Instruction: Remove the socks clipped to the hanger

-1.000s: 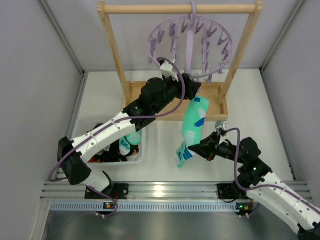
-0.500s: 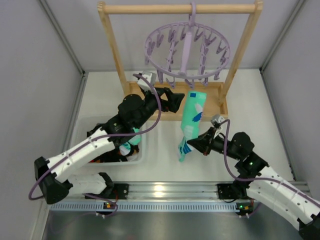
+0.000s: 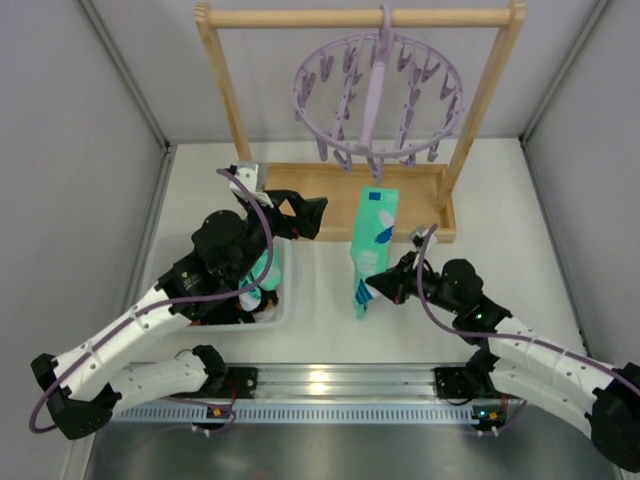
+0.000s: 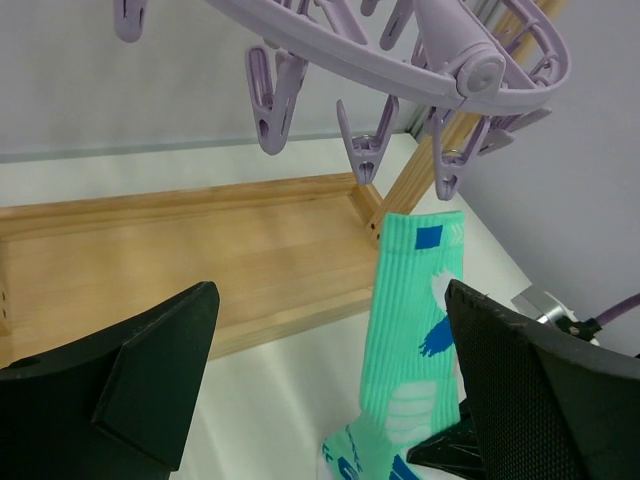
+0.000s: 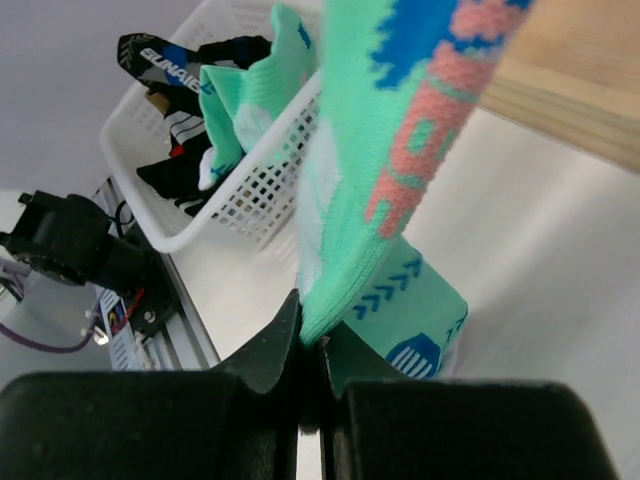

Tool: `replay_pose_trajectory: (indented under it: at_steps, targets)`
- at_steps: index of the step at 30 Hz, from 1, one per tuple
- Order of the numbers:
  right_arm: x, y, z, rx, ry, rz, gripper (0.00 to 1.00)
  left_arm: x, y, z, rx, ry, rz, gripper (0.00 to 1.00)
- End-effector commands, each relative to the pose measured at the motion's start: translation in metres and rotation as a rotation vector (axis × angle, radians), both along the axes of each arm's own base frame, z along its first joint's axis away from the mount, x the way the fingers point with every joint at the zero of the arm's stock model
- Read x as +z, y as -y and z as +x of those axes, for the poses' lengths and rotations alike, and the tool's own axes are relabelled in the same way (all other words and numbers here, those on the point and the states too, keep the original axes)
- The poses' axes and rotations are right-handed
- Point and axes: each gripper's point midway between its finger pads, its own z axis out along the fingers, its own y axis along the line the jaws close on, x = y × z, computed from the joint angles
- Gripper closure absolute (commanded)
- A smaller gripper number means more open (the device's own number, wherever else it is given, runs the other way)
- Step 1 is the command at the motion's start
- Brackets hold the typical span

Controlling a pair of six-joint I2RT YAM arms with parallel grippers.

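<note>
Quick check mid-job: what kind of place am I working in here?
Probably a lab test cell, not a home: plain grey panel walls, arms bolted to an aluminium rail, and a wooden rack with a lavender hanger.

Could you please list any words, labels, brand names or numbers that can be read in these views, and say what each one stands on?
"SUNA...": white capitals on a black sock in the white basket; the later letters are too blurred to confirm.
Small sticker on the metal rail: too small to read.
Teal sock in the right gripper: chevrons and patches only, no letters.
Hanger: no text.
</note>
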Motion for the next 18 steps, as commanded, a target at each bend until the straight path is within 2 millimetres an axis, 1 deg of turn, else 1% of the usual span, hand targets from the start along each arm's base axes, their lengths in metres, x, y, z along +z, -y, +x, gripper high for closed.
replay_pose_trajectory:
  at_steps: [1, 2, 3, 6, 9, 12, 14, 15, 17, 18]
  targets:
    - [-0.008, -0.005, 0.004, -0.041, -0.065, 0.077, 1.0, -0.001, -0.015, -0.006, 0.025, -0.005, 0.015, 0.02]
    - [-0.013, -0.004, 0.005, -0.053, -0.081, 0.075, 1.0, 0.001, -0.016, -0.007, 0.025, -0.002, 0.01, 0.02]
    - [-0.023, -0.003, 0.004, -0.065, -0.115, 0.069, 1.0, 0.001, -0.018, -0.009, 0.023, -0.003, 0.009, 0.02]
    - [-0.04, 0.003, 0.005, -0.111, -0.175, 0.052, 1.0, 0.002, -0.022, -0.011, 0.026, -0.002, 0.005, 0.02]
    - [-0.052, 0.009, 0.009, -0.161, -0.204, 0.025, 1.0, -0.001, -0.016, -0.011, 0.005, -0.012, 0.01, 0.02]
    - [-0.051, 0.009, 0.007, -0.152, -0.201, 0.034, 1.0, -0.003, -0.011, -0.012, -0.012, -0.021, 0.008, 0.02]
    - [-0.049, 0.007, 0.005, -0.138, -0.194, 0.031, 1.0, -0.003, -0.015, -0.014, -0.005, -0.027, 0.006, 0.02]
    - [-0.043, 0.004, 0.004, -0.119, -0.183, 0.039, 1.0, -0.002, -0.02, -0.013, 0.016, -0.029, 0.005, 0.02]
    - [-0.034, -0.002, 0.0, -0.082, -0.152, 0.05, 1.0, -0.008, -0.028, -0.013, 0.044, -0.053, 0.041, 0.02]
    - [-0.024, -0.005, -0.003, -0.055, -0.126, 0.069, 1.0, -0.011, -0.032, -0.013, 0.061, -0.063, 0.057, 0.02]
